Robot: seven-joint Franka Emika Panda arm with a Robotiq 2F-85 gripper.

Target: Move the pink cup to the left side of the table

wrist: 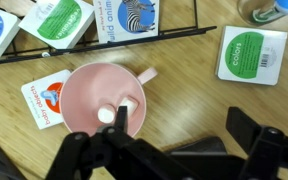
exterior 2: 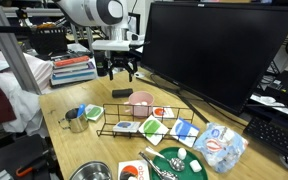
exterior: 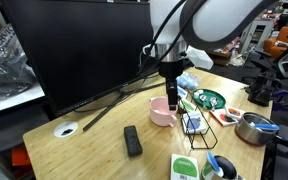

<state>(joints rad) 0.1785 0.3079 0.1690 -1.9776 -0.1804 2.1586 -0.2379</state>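
The pink cup [exterior: 163, 113] stands on the wood-grain table [exterior: 89, 155] in front of the monitor. It also shows in an exterior view [exterior 2: 141, 98]. In the wrist view the cup [wrist: 84, 95] is seen from above, with small white pieces inside and its handle pointing to the upper right. My gripper [wrist: 180, 125] is open. One finger hangs over the cup's inside near the rim and the other over bare table beside it. The gripper [exterior: 171, 96] [exterior 2: 119, 72] is well above the cup. It does not touch the cup.
A black remote [exterior: 132, 140] and the white-ringed cable hole [exterior: 66, 129] lie towards the table's front. A wire rack with picture cards [exterior 2: 144, 125], a green bowl [exterior: 207, 99], a metal pot [exterior: 252, 128] and a green-and-white container [exterior: 184, 167] crowd one side. A large monitor [exterior: 74, 50] stands behind.
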